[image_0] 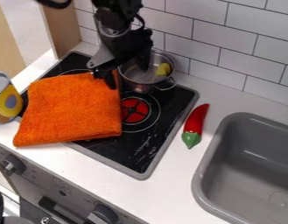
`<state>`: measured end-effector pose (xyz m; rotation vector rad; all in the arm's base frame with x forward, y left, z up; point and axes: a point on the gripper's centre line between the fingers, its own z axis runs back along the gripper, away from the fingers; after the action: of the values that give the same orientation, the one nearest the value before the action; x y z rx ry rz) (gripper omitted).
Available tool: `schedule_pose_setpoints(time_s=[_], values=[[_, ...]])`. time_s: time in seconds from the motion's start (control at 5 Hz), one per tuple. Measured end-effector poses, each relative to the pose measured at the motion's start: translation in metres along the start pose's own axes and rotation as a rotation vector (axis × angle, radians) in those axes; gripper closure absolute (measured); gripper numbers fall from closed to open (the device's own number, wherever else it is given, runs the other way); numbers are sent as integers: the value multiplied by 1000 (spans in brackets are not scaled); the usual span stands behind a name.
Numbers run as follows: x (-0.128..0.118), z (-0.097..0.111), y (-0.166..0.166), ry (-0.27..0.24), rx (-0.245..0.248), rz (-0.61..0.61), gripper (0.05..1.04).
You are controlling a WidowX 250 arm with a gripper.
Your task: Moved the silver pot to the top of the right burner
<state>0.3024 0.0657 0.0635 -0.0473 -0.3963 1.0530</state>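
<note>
nearest, along the bottom left, runs the grey front of the toy stove, with a dark knob (103, 214) low down, a black handle (56, 211) beside it, and another knob (13, 165) farther left. above that front lies the white counter (169, 192), with the grey sink (205, 175) set into it at the right. between the sink and the black stove top (125, 155) is a red chili pepper (196, 124), its green stem end toward the camera, its red tip pointing away. a folded orange cloth (73, 109) covers much of the left part of the stove top and hangs over its near edge, and a yellow and blue can (7, 98) stands upright at the left edge of the view. to the right of the cloth a burner (134, 110) shows red inside its thin rings. just beyond it, at the back of the stove top, the silver pot (147, 83) stands upright with a yellow thing (163, 69) inside. the black gripper (128, 78) hangs down at the pot's left side, released, its fingers apart, one inside the pot and one outside over the cloth. behind everything rises the white tiled wall (228, 52), with a wooden panel (61, 26) at the upper left.
</note>
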Motion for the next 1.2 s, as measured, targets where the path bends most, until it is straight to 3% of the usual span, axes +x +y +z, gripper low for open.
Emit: schedule_pose_setpoints(time_s=[0.2, 0.8, 1.0, 1.2], values=[[-12, 7, 20, -28, -4, -160, 85], [-39, 19, 48, -21, -71, -567, 85], [-42, 18, 50, -47, -82, -666, 85], [-34, 18, 51, -60, -82, -687, 85]])
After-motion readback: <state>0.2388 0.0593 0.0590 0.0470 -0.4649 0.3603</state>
